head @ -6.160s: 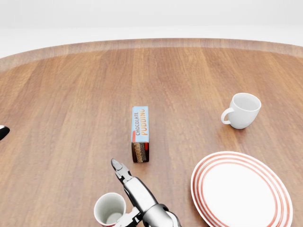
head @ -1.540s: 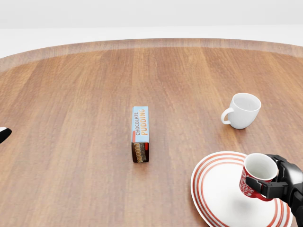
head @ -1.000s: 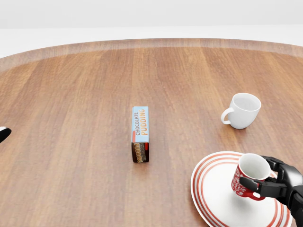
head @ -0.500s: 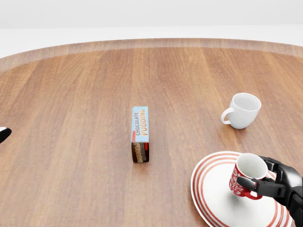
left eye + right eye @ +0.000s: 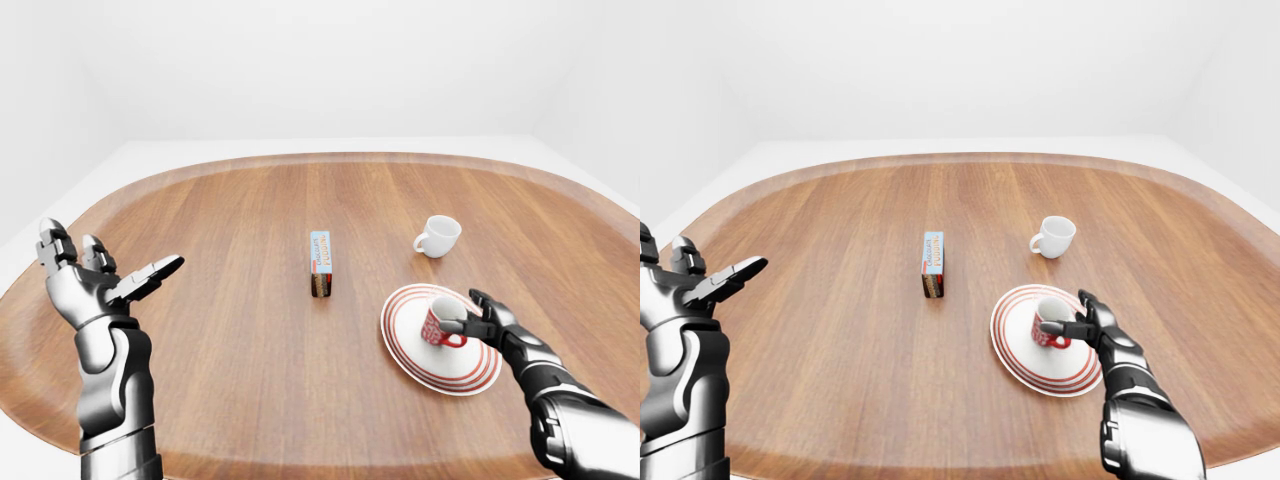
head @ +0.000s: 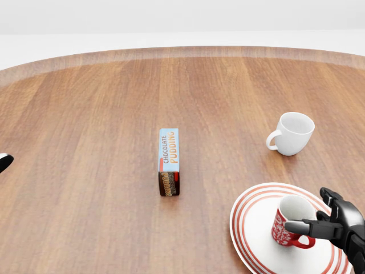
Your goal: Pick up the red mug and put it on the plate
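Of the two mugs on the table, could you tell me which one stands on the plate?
The red mug stands on the red-striped plate; the white mug sits on bare wood.

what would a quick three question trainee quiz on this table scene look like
1. True or false: the red mug stands upright on the plate.
2. Which lies nearest the pudding box? A) white cup B) left hand C) the plate
3. Fill in: the right hand has its fingers ____ beside the mug's handle.

Key: 1 true; 2 C; 3 open
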